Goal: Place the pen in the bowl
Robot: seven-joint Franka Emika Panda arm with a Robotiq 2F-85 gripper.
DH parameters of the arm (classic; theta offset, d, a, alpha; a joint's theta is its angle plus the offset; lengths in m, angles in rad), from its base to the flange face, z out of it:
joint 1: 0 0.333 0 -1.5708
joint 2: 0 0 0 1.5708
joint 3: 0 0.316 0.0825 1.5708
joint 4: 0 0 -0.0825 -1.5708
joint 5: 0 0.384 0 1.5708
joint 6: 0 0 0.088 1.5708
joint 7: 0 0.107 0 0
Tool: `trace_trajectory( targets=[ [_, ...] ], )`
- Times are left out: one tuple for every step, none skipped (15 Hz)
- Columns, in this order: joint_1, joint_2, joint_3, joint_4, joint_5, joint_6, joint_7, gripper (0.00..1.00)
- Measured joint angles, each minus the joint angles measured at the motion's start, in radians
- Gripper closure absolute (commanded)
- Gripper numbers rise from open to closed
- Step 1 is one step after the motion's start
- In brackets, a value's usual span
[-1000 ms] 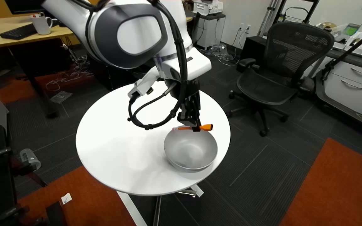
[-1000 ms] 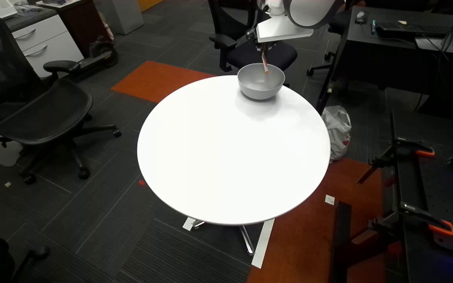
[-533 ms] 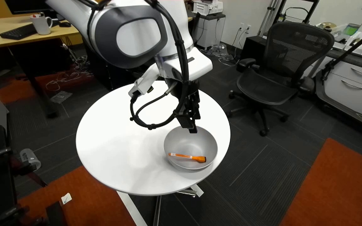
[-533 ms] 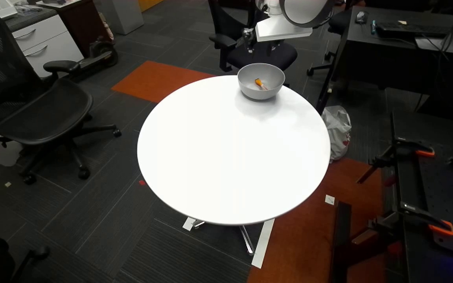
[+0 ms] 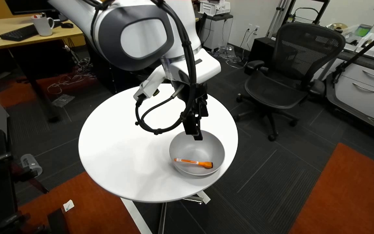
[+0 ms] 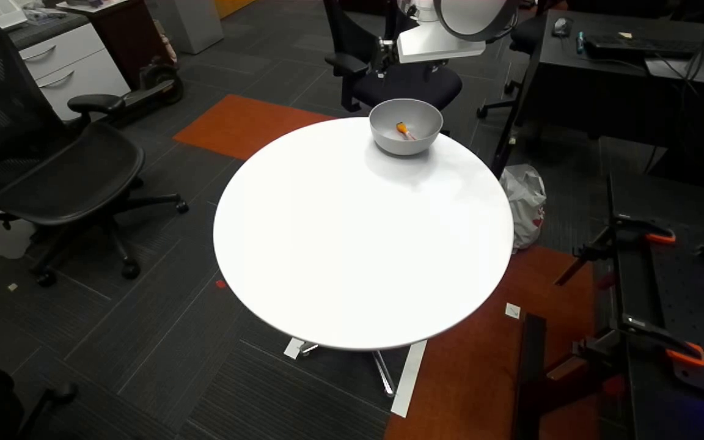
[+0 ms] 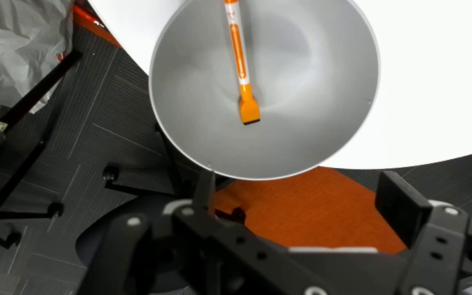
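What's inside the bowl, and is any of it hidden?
The orange and white pen lies in the bowl, apart from the open gripper. The patch of bowl beneath the pen is covered, so I can't tell what's there.

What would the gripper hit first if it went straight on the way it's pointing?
Probably the bowl, around the edge nearest the open gripper; depth is unclear, so it might miss.

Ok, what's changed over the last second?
The jaws have opened and let go of the orange marker, which was held over the grey bowl; it has gone down and now lies inside. The bowl and the round white table stayed where they were.
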Motion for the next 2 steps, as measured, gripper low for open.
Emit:
trace_trajectory(
  targets=[
    [0.000, 0.001, 0.000, 0.000, 0.000, 0.000, 0.000, 0.00],
    [0.000, 0.002, -0.001, 0.000, 0.000, 0.000, 0.000, 0.00]
  ],
)
